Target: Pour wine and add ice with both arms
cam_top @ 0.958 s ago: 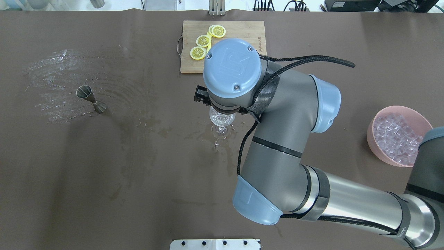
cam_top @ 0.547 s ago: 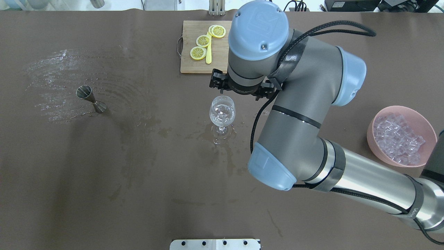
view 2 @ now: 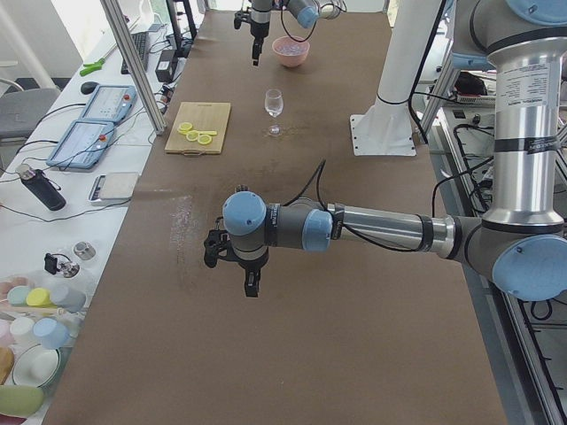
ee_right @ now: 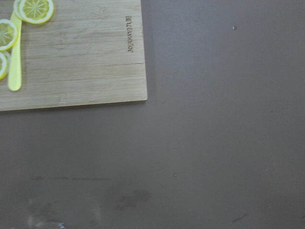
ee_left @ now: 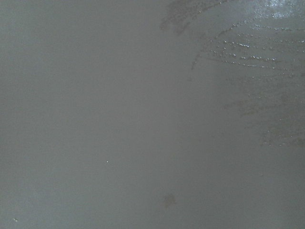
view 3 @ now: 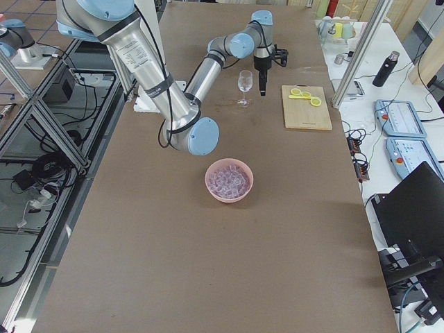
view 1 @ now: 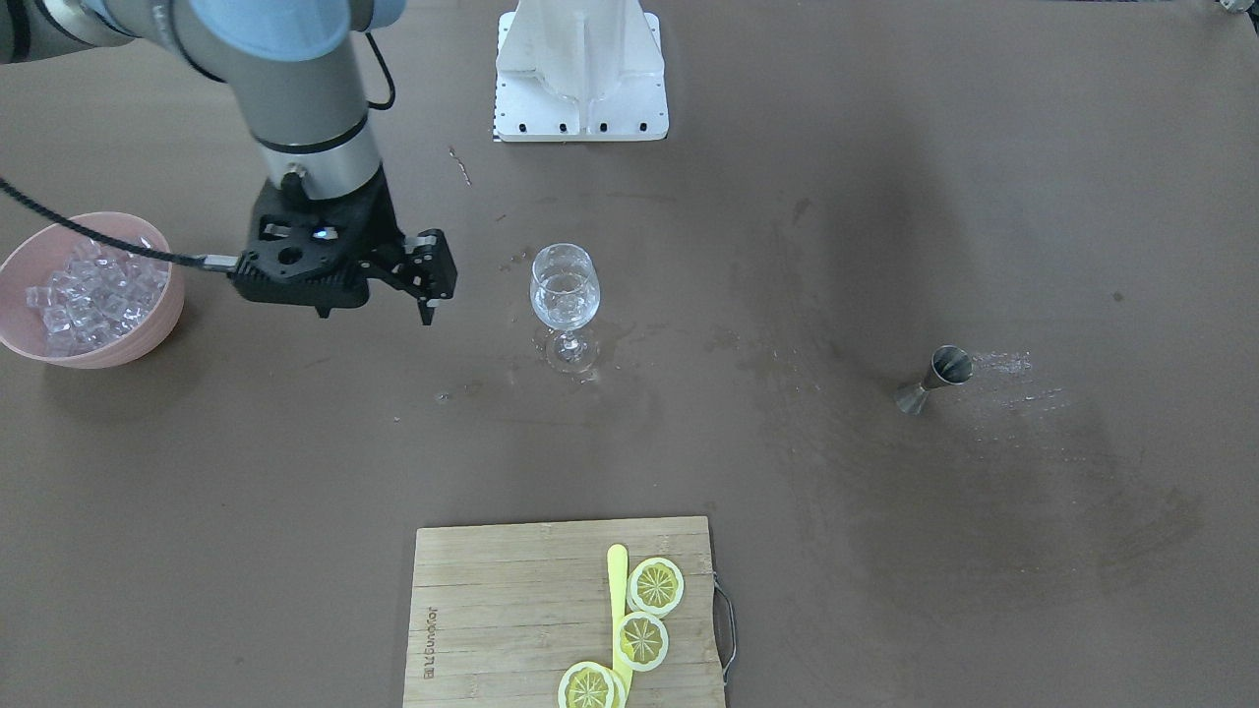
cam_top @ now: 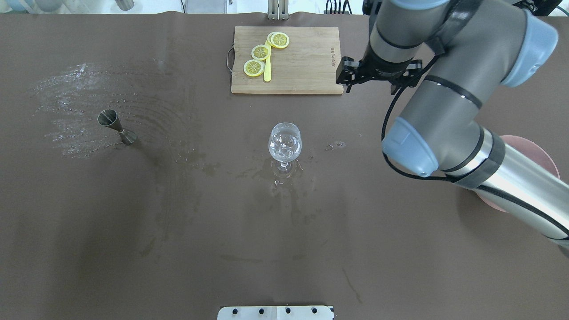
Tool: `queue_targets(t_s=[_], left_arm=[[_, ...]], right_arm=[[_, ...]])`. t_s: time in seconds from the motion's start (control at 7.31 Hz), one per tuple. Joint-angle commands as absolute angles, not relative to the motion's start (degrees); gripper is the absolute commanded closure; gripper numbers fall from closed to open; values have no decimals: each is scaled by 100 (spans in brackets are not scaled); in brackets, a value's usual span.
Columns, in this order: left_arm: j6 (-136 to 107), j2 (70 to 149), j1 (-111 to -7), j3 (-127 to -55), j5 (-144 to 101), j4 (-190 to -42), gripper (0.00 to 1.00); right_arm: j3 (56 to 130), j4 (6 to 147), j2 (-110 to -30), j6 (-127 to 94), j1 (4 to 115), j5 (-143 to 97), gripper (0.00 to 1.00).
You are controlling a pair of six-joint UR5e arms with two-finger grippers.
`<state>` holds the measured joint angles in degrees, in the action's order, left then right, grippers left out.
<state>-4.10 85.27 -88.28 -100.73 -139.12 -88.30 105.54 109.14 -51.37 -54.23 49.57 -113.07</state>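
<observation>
The right tool (view 1: 429, 287) hung between the glass (view 1: 564, 295) and the bowl (view 1: 113, 346) of ice (view 1: 89, 285), its jaws wide open. Coming in low with a cube, it could clip the glass and topple it.

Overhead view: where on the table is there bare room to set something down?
Widest free patch: the robot-side half, between the wine glass and the white stand base. Also free between the jigger and the glass, though wet-streaked. Crowded on the right, where the right arm hangs between the cutting board and the pink bowl.
</observation>
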Motion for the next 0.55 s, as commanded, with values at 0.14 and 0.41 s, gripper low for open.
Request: queue_targets(t_s=[0.14,0.41], left_arm=[[-387,8394,-8868,-10099,-13896,-8842,2],[-378,8402,-8868,-10099,-13773,-8859,2]], right_arm=[[10512,10881,-6254,-2742,6332,-11819,0],[10512,10881,-6905,-1386,7028,-11997,0]])
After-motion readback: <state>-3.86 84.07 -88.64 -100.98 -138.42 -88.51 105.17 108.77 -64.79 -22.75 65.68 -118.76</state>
